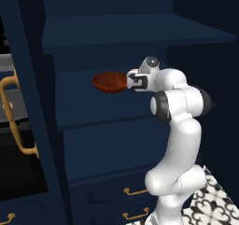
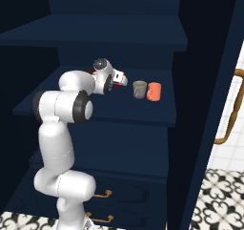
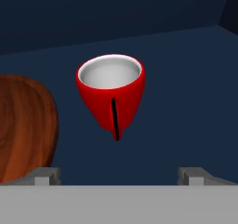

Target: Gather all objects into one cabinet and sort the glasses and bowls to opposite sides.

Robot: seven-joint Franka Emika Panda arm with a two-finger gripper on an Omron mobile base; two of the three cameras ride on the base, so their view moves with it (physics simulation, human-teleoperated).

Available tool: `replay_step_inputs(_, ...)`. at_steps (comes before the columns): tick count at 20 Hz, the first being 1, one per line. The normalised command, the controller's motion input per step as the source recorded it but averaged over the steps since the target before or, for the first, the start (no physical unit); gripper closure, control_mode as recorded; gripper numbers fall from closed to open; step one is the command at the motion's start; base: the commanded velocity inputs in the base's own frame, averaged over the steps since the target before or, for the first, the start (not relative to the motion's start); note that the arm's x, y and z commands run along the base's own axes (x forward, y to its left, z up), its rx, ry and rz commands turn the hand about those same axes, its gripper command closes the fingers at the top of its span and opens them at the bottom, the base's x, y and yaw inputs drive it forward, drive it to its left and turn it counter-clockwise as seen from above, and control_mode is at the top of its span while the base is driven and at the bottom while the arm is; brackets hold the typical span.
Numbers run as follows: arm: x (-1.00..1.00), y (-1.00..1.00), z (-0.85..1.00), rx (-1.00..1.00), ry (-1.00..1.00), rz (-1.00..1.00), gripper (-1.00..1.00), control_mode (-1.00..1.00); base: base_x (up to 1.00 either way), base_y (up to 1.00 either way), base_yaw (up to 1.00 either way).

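Note:
A glossy red cup (image 3: pixel 110 95) with a white inside stands on the navy cabinet's shelf (image 3: pixel 190 88), straight ahead of my gripper (image 3: pixel 120 175). The jaws are open and nothing is between them. The wide reddish-brown wooden bowl (image 3: pixel 23 125) lies just left of the cup on the same shelf. From the left base view, the bowl (image 1: pixel 109 83) sits on the middle shelf with the gripper (image 1: pixel 131 81) at its right rim. In the right base view the hand (image 2: pixel 123 79) covers most of the red cup, and a salmon-orange cup (image 2: pixel 154 91) stands further right.
A grey cup (image 2: pixel 139 89) stands right beside the orange one. Another shelf (image 1: pixel 140 39) hangs close above the hand. An open cabinet door with a brass handle (image 1: pixel 16 121) stands at the left, another door handle (image 2: pixel 231 109) at the right. Drawers (image 1: pixel 135 191) lie below.

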Motion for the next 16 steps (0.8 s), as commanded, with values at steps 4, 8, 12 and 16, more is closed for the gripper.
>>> replay_step_inputs(4, 0.30, -0.02, -0.07, -0.01, 0.00, 0.00, -1.00, -1.00, 0.00, 0.00, 0.00)
replay_step_inputs(8, 0.32, 0.00, -0.08, 0.00, 0.00, 0.00, -1.00, -1.00, 0.00, 0.00, 0.00)
replay_step_inputs(12, 0.29, 0.00, -0.04, 0.00, 0.00, 0.00, -1.00, -1.00, 0.00, 0.00, 0.00)
replay_step_inputs(16, 0.21, 0.00, -0.07, -0.01, 0.00, 0.00, -1.00, -1.00, 0.00, 0.00, 0.00)
